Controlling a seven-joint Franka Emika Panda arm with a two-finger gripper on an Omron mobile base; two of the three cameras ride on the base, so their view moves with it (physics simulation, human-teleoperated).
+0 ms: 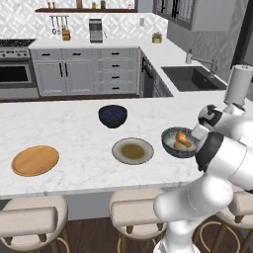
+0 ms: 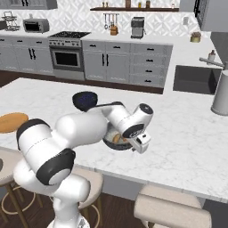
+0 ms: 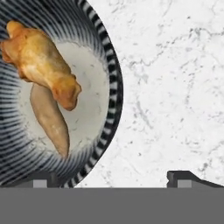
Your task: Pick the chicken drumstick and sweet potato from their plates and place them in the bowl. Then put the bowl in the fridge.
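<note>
**A:** Hand view, over the kitchen island: what lay under the gripper (image 3: 113, 178)?

**B:** The bowl (image 3: 105, 65), striped dark and pale on its inner wall, sat on the white marble counter (image 3: 175, 87). The chicken drumstick (image 3: 39, 61) rested inside it, lumpy and golden-brown, lying partly across the sweet potato (image 3: 50, 120), whose tapered end reached toward the bowl's near rim.

**A:** And the jaws?

**B:** They stood wide apart and held nothing. One dark fingertip showed over the bowl's rim, the other over bare marble just beside it.

**A:** How did the left base view frame it?

**B:** The bowl (image 1: 173, 143) stood near the counter's (image 1: 74, 128) right side, with both pieces of food visible inside, and the white arm (image 1: 222, 153) bent over it from the lower right. Just left of it was the grey-rimmed plate (image 1: 132, 150), bare. The wooden plate (image 1: 34, 160) lay well apart at the far left. A dark navy bowl (image 1: 112, 115) sat behind the grey-rimmed plate.

**A:** The right base view?

**B:** The arm's (image 2: 89, 124) wrist covered most of the bowl (image 2: 116, 143); a bit of orange food showed beneath it. The navy bowl (image 2: 84, 100) stood behind, the wooden plate (image 2: 11, 122) at the left edge.
</note>
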